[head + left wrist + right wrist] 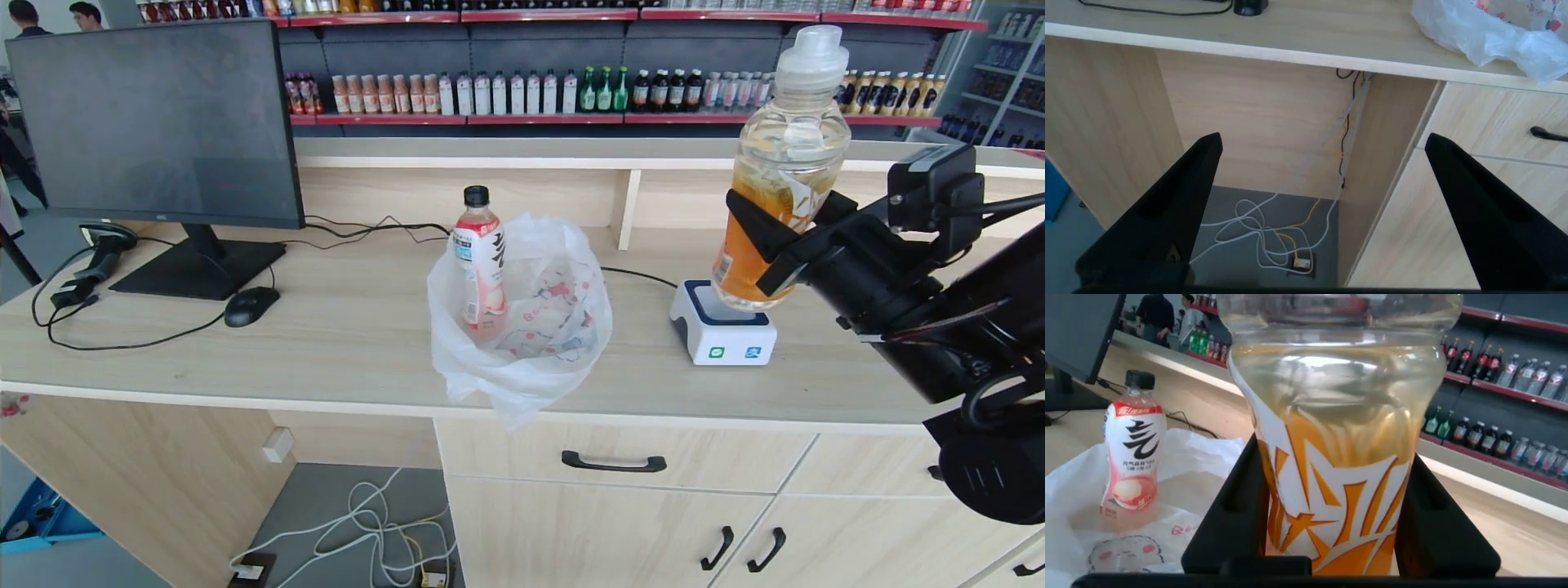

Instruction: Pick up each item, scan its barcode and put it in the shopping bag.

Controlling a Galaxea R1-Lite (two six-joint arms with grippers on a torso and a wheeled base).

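A: Where's the orange bottle (788,163)?
B: The right gripper (766,249) pinches it between its fingers, just above the scanner (722,335); the left gripper (1323,143) hangs, fingers spread.
A: Face its barcode down, hold steady, then the shopping bag (563,327).

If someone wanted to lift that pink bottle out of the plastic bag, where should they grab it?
Probably by the neck just under the black cap, coming straight down from above. The pink bottle stands roughly upright in the shopping bag, whose crumpled film surrounds its lower half, so a sideways grab would likely catch plastic; the top pokes clear of the rim.
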